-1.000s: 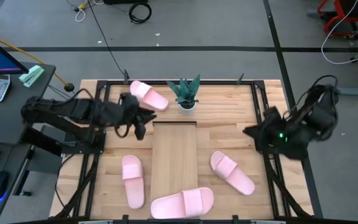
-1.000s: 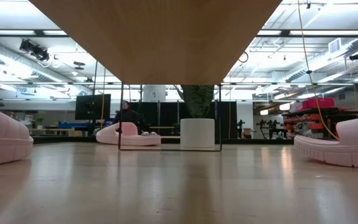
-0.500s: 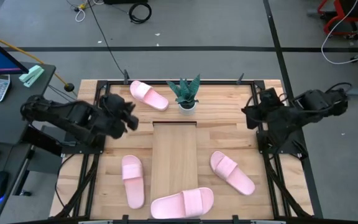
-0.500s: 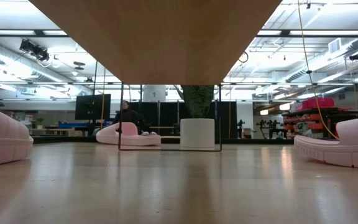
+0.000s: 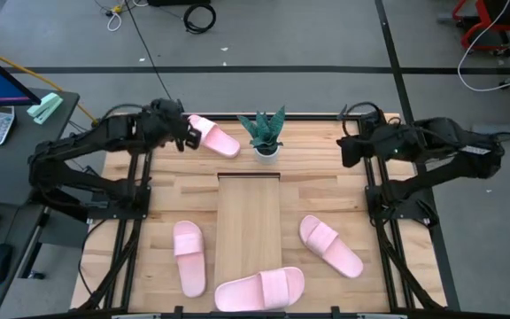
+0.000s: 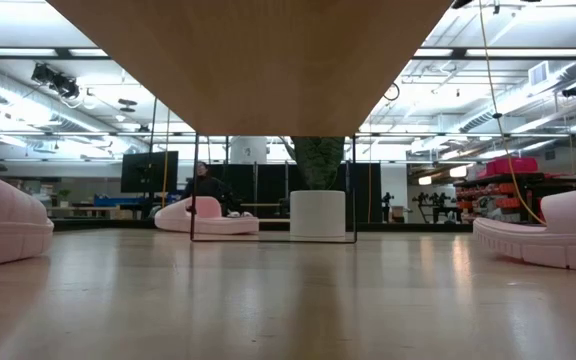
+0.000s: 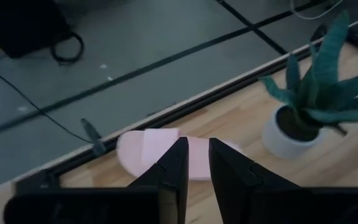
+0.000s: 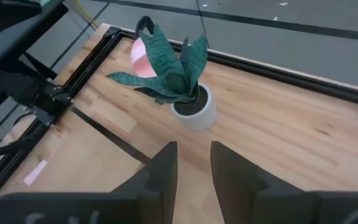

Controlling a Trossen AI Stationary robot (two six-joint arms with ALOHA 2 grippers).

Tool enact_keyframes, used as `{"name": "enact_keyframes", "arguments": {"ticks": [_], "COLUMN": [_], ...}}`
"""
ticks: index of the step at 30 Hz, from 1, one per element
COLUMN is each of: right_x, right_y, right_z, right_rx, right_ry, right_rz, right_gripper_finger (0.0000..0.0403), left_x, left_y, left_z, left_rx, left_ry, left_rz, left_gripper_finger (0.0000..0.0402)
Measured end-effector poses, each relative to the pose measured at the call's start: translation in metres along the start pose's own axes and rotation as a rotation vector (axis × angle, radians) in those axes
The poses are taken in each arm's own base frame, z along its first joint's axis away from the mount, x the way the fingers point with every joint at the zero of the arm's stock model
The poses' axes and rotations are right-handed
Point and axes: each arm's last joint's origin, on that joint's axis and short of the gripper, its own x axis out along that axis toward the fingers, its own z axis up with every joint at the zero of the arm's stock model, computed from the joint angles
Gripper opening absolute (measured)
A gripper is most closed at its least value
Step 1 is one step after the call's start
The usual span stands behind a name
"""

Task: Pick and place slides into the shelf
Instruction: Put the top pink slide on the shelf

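Four pale pink slides lie sole-down on the table: one at the far edge (image 5: pixel 212 136) (image 7: pixel 151 149), one left of the shelf (image 5: pixel 189 257), one at the near edge (image 5: pixel 259 289), one right of the shelf (image 5: pixel 330 245). The pale wood shelf (image 5: pixel 249 226) stands mid-table on thin legs; the low view looks under its top (image 6: pixel 248 60). My left gripper (image 5: pixel 181 135) (image 7: pixel 198 152) hovers partly open just left of the far slide, touching nothing. Over the table's far right part, my right gripper (image 5: pixel 347 151) (image 8: pixel 194 155) is partly open as well and faces the plant.
A potted green plant (image 5: pixel 264 133) (image 8: pixel 191 109) stands at the far edge between the far slide and my right gripper, just beyond the shelf. Black frame rails (image 5: pixel 370 186) run along the table's sides. Bare tabletop (image 5: pixel 326 182) lies right of the shelf.
My left gripper has swung from beside the shelf's far left corner toward the far edge, ending next to the far slide. My right gripper has moved from the table's right edge toward the far edge and slightly inward. No slide has moved.
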Motion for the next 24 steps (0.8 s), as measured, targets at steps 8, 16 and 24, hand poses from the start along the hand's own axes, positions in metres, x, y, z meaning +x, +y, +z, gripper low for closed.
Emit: {"name": "enact_keyframes", "arguments": {"ticks": [8,16,24], "right_x": [0.011,0.016,0.017], "right_y": [-0.006,-0.015,-0.016], "right_z": [0.023,0.031,0.032], "right_rx": [-0.068,-0.185,-0.263], "right_ry": [-0.014,0.040,0.082], "right_rz": [0.044,0.092,0.154], "right_gripper_finger": [0.0099,0.0099,0.0099], "left_x": [0.026,0.080,0.159], "left_y": [0.019,0.028,0.035], "left_z": [0.014,0.023,0.014], "left_rx": [-0.058,-0.163,-0.144], "left_ry": [0.040,0.159,0.354], "left_rz": [0.041,0.047,0.045], "left_gripper_finger": [0.0077,0.0096,0.0111]}}
